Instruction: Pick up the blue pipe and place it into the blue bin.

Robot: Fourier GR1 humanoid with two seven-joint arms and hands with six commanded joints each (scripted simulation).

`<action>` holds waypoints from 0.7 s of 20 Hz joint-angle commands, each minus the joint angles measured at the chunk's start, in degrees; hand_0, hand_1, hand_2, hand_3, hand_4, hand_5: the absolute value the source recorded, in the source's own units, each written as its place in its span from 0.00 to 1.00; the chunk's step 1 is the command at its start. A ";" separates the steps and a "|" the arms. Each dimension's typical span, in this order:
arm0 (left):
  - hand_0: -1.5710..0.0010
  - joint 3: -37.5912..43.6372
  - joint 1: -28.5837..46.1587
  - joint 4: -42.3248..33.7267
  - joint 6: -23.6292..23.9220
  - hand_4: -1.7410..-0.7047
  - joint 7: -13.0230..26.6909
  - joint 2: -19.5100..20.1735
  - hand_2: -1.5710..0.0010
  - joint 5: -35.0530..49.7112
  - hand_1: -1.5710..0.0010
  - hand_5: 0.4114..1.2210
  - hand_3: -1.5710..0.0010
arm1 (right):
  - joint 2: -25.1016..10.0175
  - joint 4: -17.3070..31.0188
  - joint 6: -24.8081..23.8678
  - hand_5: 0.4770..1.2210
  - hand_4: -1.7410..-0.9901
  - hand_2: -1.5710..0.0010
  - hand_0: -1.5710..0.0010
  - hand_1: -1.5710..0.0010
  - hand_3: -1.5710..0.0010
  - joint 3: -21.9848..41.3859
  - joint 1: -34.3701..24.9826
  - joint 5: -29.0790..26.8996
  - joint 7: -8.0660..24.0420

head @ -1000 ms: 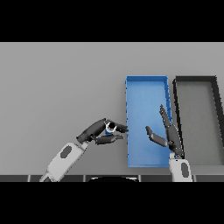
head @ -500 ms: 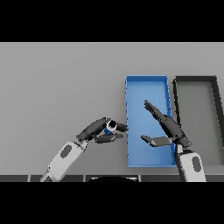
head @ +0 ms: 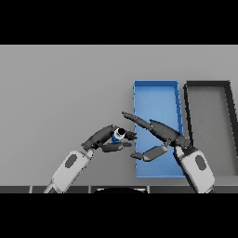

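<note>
Fingers of your left hand [head: 106, 139] curl round the blue pipe [head: 117, 135], its pale end facing up, the blue bin [head: 155, 86] just beside it, where your right hand [head: 160, 135] reaches across with straight, spread fingers.

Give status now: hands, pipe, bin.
Left hand shut on blue pipe, left of blue bin. Right hand open, over the bin, close beside the pipe.

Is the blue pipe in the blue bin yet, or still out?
Out. The left hand grips the blue pipe over the table, left of the blue bin.
</note>
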 commanded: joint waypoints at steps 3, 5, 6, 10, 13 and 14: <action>0.00 0.29 -0.41 0.77 -1.32 0.01 -1.84 -0.25 0.00 -0.35 0.00 1.00 0.08 | 1.32 1.97 1.69 0.07 0.63 1.00 1.00 1.00 1.00 1.99 -4.15 -0.71 1.65; 0.00 0.92 -1.26 1.78 -1.70 0.01 -2.24 -1.33 0.00 0.07 0.00 1.00 0.06 | 3.72 3.77 2.08 0.08 0.65 1.00 1.00 1.00 1.00 3.90 -6.39 -0.43 2.81; 0.00 1.13 -1.09 2.03 -2.23 0.01 -2.09 -1.33 0.00 0.52 0.00 1.00 0.05 | 4.65 4.35 1.87 0.07 0.67 1.00 1.00 1.00 1.00 4.62 -7.25 -0.01 3.59; 0.00 1.71 -0.58 1.62 -3.32 0.01 -1.28 -1.39 0.00 0.96 0.00 1.00 0.04 | 7.07 7.99 1.64 0.05 0.69 1.00 1.00 1.00 1.00 5.18 -11.06 0.47 5.43; 0.00 1.40 0.88 0.84 -4.58 0.02 -1.21 -0.82 0.00 0.58 0.00 1.00 0.08 | 8.59 10.92 2.87 0.05 0.68 0.97 1.00 0.99 1.00 5.86 -13.24 0.48 5.96; 0.00 1.90 0.12 1.08 -5.07 0.02 -0.36 -1.35 0.00 1.40 0.00 1.00 0.06 | 8.88 12.13 3.77 0.05 0.67 0.96 0.99 0.98 0.99 5.92 -13.69 0.43 5.43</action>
